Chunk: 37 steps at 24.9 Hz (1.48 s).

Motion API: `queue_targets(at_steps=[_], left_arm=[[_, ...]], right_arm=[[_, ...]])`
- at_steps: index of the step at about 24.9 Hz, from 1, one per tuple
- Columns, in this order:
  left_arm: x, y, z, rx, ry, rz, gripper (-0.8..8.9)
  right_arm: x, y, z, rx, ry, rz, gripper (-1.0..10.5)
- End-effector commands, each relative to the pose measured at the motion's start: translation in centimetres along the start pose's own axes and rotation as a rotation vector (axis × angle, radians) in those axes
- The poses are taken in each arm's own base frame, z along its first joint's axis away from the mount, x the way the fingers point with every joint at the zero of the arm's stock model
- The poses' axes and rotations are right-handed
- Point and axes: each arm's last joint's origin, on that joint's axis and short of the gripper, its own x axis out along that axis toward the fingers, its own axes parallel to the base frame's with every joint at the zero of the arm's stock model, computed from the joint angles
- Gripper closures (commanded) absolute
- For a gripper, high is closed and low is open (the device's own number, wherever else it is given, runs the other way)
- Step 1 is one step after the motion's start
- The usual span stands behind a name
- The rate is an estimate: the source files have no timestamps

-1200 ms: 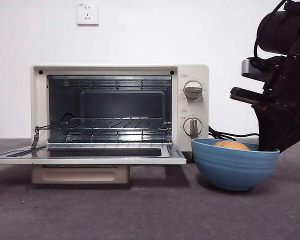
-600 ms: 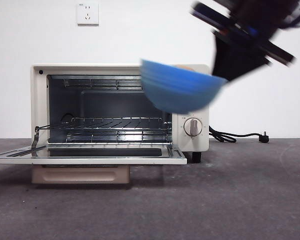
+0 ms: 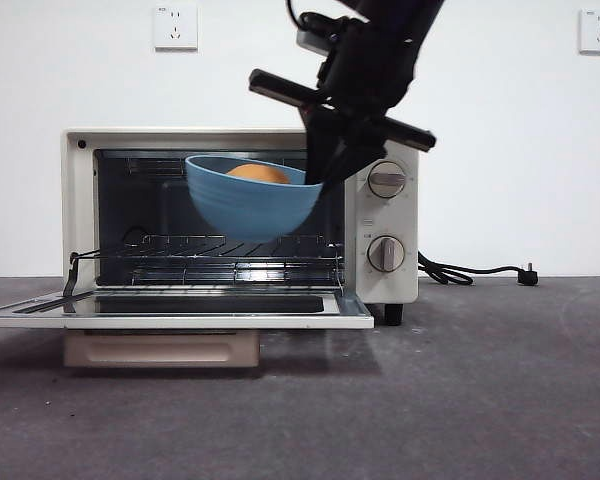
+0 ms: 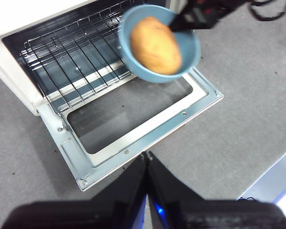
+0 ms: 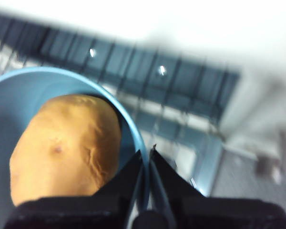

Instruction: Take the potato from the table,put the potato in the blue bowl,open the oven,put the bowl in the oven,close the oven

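The right gripper [image 3: 320, 175], angled down from above, has its jaws clamped on the blue bowl [image 3: 248, 205] rim. The bowl, with the potato [image 3: 259, 173] inside, hangs seemingly before the oven [image 3: 385, 285] cavity. The left gripper [image 4: 147, 160] waits, jaws closed and empty.

1 oven [image 3: 240, 230], 2 knobs [image 3: 386, 180] on it, 1 wire rack [image 3: 210, 247] inside. 1 bowl [image 3: 250, 205], 1 potato [image 4: 156, 46]. 2 wall sockets [image 3: 175, 27]. 1 power cord [image 3: 475, 271]. 2 grippers: right [image 5: 145, 153], left [image 4: 147, 157].
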Motion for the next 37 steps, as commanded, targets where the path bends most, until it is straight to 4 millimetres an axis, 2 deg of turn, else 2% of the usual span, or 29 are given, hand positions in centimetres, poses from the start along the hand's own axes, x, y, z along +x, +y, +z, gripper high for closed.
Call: queue_targets(at_steps=[1, 5, 8, 17, 22, 27, 33, 37], left_arm=[[0.1, 0.0, -0.2, 0.011, 0.011, -0.002, 8.21], [0.1, -0.1, -0.2, 0.011, 0.011, -0.026, 8.22], [0.1, -0.1, -0.2, 0.012, 0.011, -0.027, 8.21], [0.1, -0.1, -0.2, 0.012, 0.010, -0.027, 8.21], [0.1, -0.1, -0.2, 0.012, 0.011, -0.027, 8.21], [0.1, -0.1, -0.2, 0.012, 0.012, -0.027, 8.21], [0.1, -0.1, -0.3, 0.011, 0.017, -0.026, 8.21], [0.1, -0.1, -0.3, 0.011, 0.017, -0.026, 8.22]], right_arm=[[0.6, -0.1, 0.7, 0.043, -0.039, -0.009, 9.7], [2.0, -1.5, 0.7, 0.089, -0.026, -0.062, 9.7], [2.3, -2.2, 0.8, 0.107, -0.026, -0.075, 9.7], [2.4, -2.3, 0.9, 0.112, -0.038, -0.072, 9.6], [2.4, -2.2, 0.9, 0.115, -0.042, -0.070, 7.4], [2.4, -2.2, 1.1, 0.130, -0.058, -0.062, 7.5], [1.6, -2.0, 1.3, 0.129, -0.068, -0.052, 7.5], [-0.2, -1.9, 1.6, 0.127, -0.087, -0.044, 7.5]])
